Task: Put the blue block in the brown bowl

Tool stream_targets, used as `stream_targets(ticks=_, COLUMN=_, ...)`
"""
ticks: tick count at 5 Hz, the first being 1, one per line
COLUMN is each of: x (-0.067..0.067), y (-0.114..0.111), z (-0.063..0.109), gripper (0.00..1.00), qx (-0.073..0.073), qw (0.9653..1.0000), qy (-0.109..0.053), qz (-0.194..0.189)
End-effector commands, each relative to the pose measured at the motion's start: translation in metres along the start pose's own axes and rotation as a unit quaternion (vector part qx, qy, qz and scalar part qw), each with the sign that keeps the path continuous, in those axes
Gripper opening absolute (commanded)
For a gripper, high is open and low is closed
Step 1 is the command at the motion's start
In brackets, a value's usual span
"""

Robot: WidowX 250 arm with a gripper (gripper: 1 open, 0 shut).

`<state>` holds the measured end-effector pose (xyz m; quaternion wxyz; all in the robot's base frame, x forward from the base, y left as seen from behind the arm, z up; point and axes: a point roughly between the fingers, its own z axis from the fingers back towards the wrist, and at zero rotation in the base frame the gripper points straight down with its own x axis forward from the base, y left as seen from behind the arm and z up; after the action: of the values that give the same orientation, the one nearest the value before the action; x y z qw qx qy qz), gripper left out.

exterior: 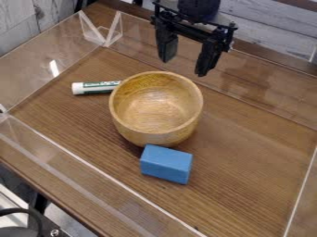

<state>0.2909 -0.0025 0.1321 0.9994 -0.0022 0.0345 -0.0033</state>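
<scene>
The blue block [166, 164] lies flat on the wooden table, just in front of the brown bowl [156, 106] and slightly to its right. The bowl sits upright mid-table with nothing in it. My gripper [186, 57] hangs above and behind the bowl's far rim, pointing down, its two black fingers [164, 44] spread apart and holding nothing. It is well clear of both the block and the bowl.
A white marker with a green label [95, 88] lies left of the bowl. Clear acrylic walls [37, 148] ring the table surface, with a folded clear stand [99, 32] at the back left.
</scene>
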Motion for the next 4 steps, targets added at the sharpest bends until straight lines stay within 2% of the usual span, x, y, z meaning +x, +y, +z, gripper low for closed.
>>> stream_targets(ticks=1, x=0.002, y=0.0, z=-0.001, gripper=1.0, qx=-0.001, qw=1.0, qy=-0.003, qz=-0.002)
stream_targets(ticks=2, x=0.005, y=0.001, z=-0.001, gripper=1.0, qx=-0.004, qw=1.0, qy=-0.007, qz=-0.001)
stream_targets(ticks=4, x=0.006, y=-0.002, z=0.016, gripper=1.0, qx=-0.008, qw=0.9994, qy=-0.029, qz=-0.018)
